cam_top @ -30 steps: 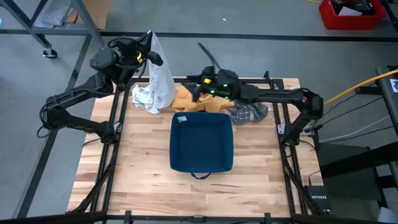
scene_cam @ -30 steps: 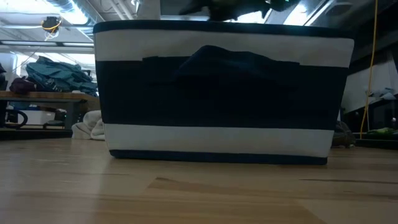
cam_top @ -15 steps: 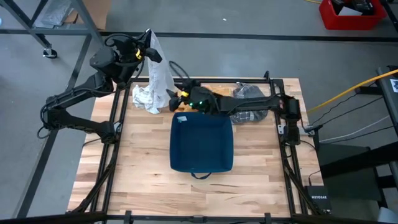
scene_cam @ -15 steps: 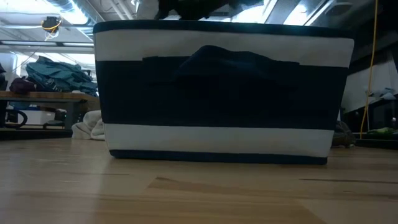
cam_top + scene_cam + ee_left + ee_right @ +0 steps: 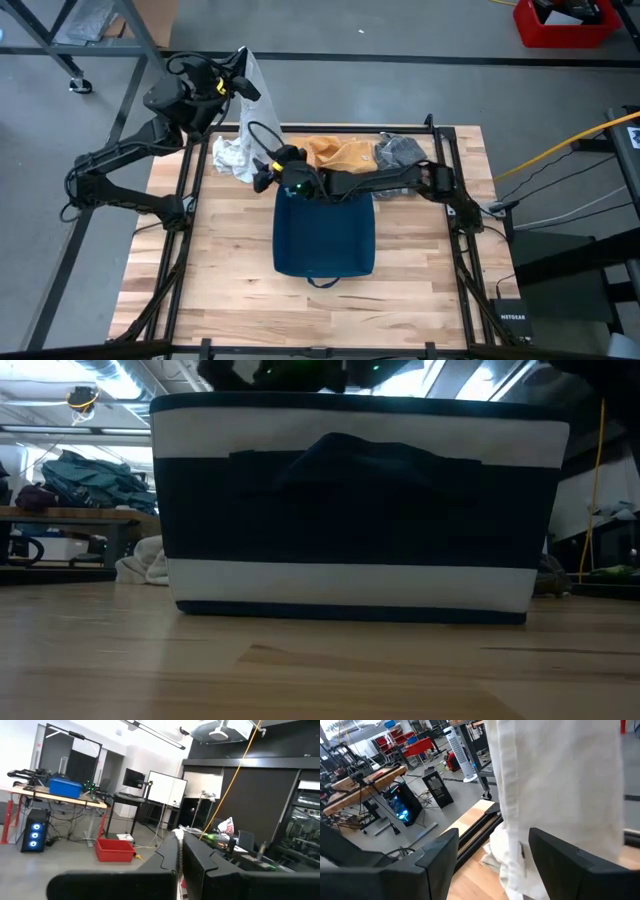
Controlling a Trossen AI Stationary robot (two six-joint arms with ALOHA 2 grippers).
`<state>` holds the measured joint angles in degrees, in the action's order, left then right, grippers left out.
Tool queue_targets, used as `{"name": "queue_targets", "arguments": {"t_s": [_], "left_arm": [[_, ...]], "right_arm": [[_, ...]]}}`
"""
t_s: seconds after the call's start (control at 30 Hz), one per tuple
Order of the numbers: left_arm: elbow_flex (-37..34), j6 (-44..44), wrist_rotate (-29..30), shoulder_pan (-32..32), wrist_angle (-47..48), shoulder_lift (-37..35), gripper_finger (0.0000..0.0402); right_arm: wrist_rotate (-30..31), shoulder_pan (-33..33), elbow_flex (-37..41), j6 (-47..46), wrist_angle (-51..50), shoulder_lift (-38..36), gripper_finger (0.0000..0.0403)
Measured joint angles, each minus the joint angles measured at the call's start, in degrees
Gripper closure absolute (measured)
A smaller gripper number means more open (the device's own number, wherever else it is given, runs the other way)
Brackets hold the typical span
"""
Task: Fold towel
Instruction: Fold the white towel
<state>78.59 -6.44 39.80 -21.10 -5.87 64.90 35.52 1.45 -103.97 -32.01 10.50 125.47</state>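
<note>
Shifted a little way over from above the orange cloth toward the white towel in the last second, that right pincer, now parked just past the far-left corner of the navy bin. Fingers spread wide, nothing between them, with the hanging cloth right in front and filling most of the wrist view. Left pincer up high beyond the far-left corner of the counter, clamped shut on the top of the towel. Drapes straight down from there, lower end bunched on the boards just beside the open pincer, not quite touching as far as can be told.

Edges: towel hangs right along the counter's far-left frame rail, so pretty tight on that side. Orange cloth and grey cloth heaped along the far edge behind the bin. Bin sits dead center. Plenty of bare wood on the near half and down both sides of the bin.
</note>
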Motion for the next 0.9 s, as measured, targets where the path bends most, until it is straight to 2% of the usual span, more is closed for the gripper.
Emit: {"name": "queue_targets", "arguments": {"t_s": [0.27, 0.53, 0.77, 0.9], "left_arm": [[0.0, -0.7, 0.0, 0.0, 0.1, 0.0, 0.0401], [0.0, -1.3, -0.3, 0.1, 0.2, 0.0, 0.0401], [0.0, -1.3, -0.3, 0.1, 0.3, 0.0, 0.0401], [0.0, -0.6, -0.2, 0.1, 0.3, 0.0, 0.0401]], "right_arm": [[1.3, -0.4, -6.7, -1.2, 0.0, 4.4, 0.0155], [8.2, -0.3, -12.0, -1.2, -0.3, 6.8, 0.0155], [14.8, -0.2, -12.6, -1.1, -4.8, 6.9, 0.0155], [15.6, -0.2, -12.6, -1.1, -8.1, 6.9, 0.0155]]}}
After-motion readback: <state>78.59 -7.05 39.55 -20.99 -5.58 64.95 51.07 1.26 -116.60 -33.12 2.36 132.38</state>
